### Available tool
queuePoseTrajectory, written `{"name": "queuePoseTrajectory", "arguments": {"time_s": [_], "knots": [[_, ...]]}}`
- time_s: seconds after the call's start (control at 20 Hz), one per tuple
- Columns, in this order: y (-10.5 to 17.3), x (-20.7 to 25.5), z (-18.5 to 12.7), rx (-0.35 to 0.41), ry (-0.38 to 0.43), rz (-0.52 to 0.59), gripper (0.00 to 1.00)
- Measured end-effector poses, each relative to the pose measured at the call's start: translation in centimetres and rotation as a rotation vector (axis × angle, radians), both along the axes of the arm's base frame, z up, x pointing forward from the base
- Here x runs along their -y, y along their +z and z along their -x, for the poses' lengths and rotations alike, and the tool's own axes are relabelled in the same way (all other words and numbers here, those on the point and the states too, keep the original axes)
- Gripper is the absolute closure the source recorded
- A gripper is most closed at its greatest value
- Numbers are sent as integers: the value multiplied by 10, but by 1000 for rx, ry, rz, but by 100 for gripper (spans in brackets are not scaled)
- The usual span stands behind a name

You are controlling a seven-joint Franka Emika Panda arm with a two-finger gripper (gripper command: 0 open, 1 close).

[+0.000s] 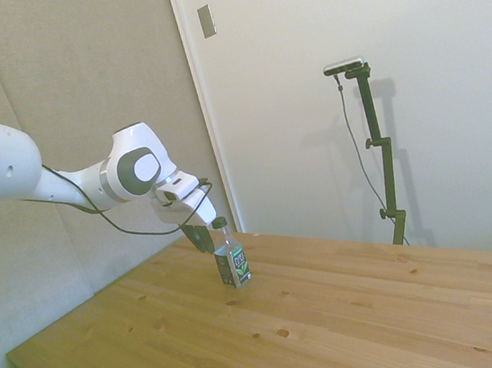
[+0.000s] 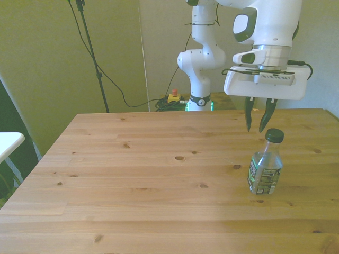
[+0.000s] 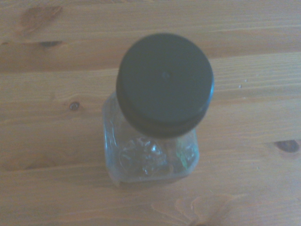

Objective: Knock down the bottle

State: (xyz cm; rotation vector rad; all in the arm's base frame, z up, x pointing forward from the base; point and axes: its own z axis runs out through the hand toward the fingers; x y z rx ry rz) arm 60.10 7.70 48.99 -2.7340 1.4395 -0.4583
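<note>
Item: bottle point(image 2: 265, 165). Small, clear plastic, squarish in body, with a dark round cap point(image 2: 274, 135) and a green-and-white label point(image 2: 263, 176) around its lower half. It stands on the bench point(image 2: 132, 180), upright, toward the front view's right and well in from the near edge. In the side view the bottle point(image 1: 229, 255) sits near the bench's far corner, close to the wall. The wrist view looks down on the bottle point(image 3: 155, 155): the cap fills the centre of the picture, and the clear shoulders show below it against the wood grain.

Item: gripper point(image 2: 259, 128). White body on the white arm, two dark fingers pointing down. The jaws stand slightly apart with a narrow gap between the tips, and nothing is held between them. The tips hang just behind and slightly above the cap in the front view. In the side view the gripper point(image 1: 201, 237) is tilted and its fingers lie close beside the bottle's neck; whether they touch it cannot be told.

Item: bench. Pale wooden planks with dark knots; bare apart from the bottle.

Item: cable point(image 2: 106, 74). Dark, trailing down behind the bench to the floor.
</note>
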Motion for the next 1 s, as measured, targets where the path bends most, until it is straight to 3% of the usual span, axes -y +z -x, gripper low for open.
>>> {"name": "queuePoseTrajectory", "arguments": {"time_s": [0.45, 1.0], "knots": [[9, -17, -59, 49, -79, -8, 100], [-17, -16, -147, 130, -184, 30, 100]]}}
